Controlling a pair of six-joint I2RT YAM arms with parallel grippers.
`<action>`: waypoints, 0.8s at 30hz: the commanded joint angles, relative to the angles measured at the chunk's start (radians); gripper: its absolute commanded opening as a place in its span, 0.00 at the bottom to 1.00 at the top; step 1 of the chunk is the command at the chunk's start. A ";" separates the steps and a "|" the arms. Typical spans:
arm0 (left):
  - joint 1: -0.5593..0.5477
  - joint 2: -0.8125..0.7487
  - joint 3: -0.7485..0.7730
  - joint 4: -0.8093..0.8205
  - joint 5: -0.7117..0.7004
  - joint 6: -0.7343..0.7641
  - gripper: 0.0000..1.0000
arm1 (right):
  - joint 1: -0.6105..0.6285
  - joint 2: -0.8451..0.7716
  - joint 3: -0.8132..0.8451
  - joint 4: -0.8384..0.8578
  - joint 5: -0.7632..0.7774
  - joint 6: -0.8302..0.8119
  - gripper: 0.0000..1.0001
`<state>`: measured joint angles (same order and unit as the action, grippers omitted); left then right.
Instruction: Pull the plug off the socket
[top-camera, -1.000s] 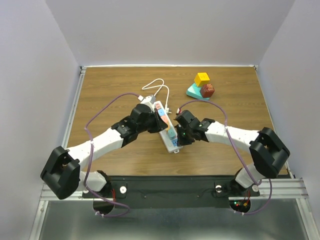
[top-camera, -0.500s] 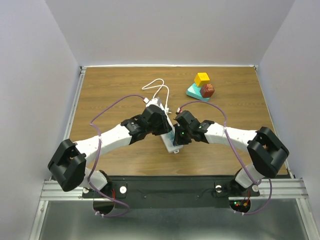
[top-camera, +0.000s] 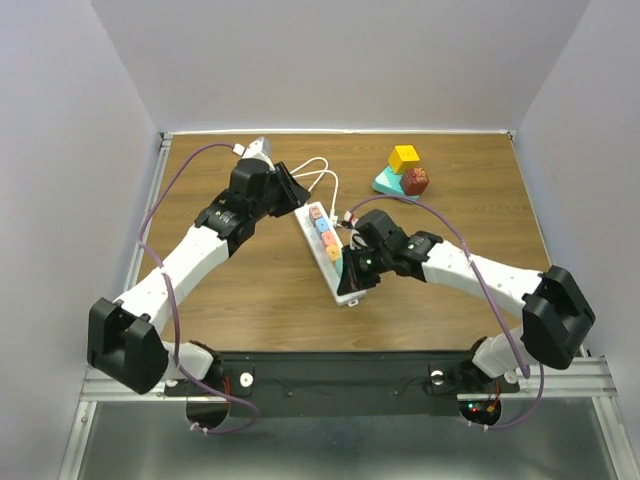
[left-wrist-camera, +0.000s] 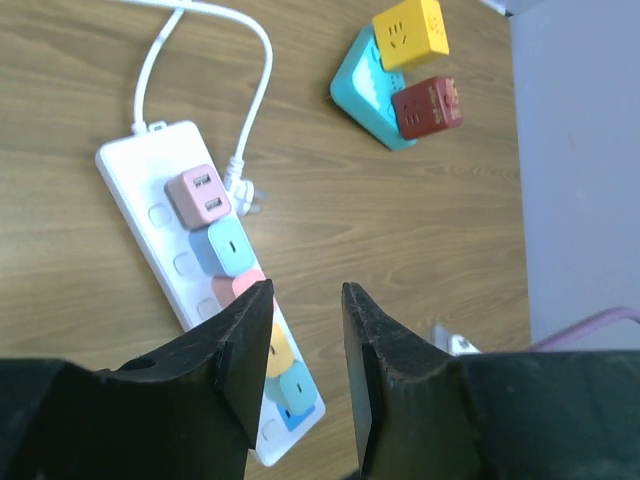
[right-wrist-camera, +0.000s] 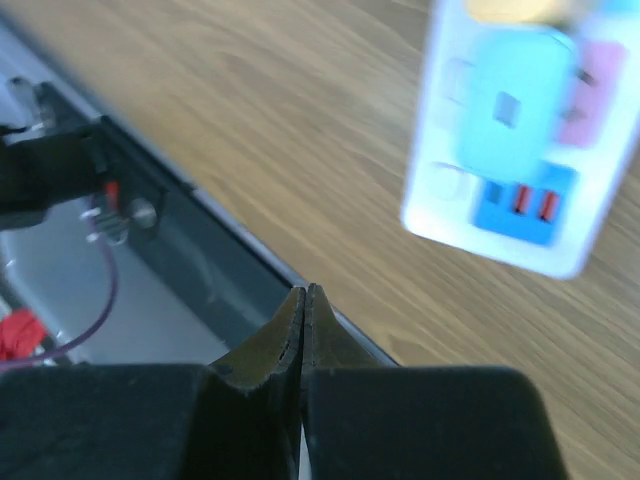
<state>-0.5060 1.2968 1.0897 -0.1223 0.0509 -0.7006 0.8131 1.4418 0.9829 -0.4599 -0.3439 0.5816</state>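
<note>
The socket, a long white power strip, lies slantwise mid-table with several pastel plug cubes in a row on it. In the left wrist view the strip carries a pink USB cube, a light blue one, then salmon, yellow and teal ones. My left gripper is open and empty, raised at the strip's far left end, and also shows in the left wrist view. My right gripper is shut on nothing by the strip's near end. Its tips are apart from the strip.
The strip's thin white cord loops behind it, its pronged end lying beside the strip. A teal triangular block with a yellow cube and a red cube stands at the back right. The table's near edge and metal rail show in the right wrist view.
My left gripper has drawn back from over the strip, up and to the far left, leaving the row of plug cubes uncovered. My right gripper stays at the strip's near end.
</note>
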 joint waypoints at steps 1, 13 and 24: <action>0.088 0.079 0.051 0.059 0.176 0.069 0.45 | -0.005 0.046 0.149 0.000 -0.136 -0.092 0.00; 0.167 0.288 0.160 0.196 0.458 0.085 0.49 | -0.250 0.348 0.266 0.253 -0.576 -0.051 0.00; 0.178 0.393 0.177 0.280 0.581 0.050 0.51 | -0.324 0.492 0.223 0.449 -0.747 0.058 0.00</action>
<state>-0.3351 1.6608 1.2243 0.0990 0.5537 -0.6456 0.5041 1.8957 1.2098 -0.1055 -1.0225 0.5961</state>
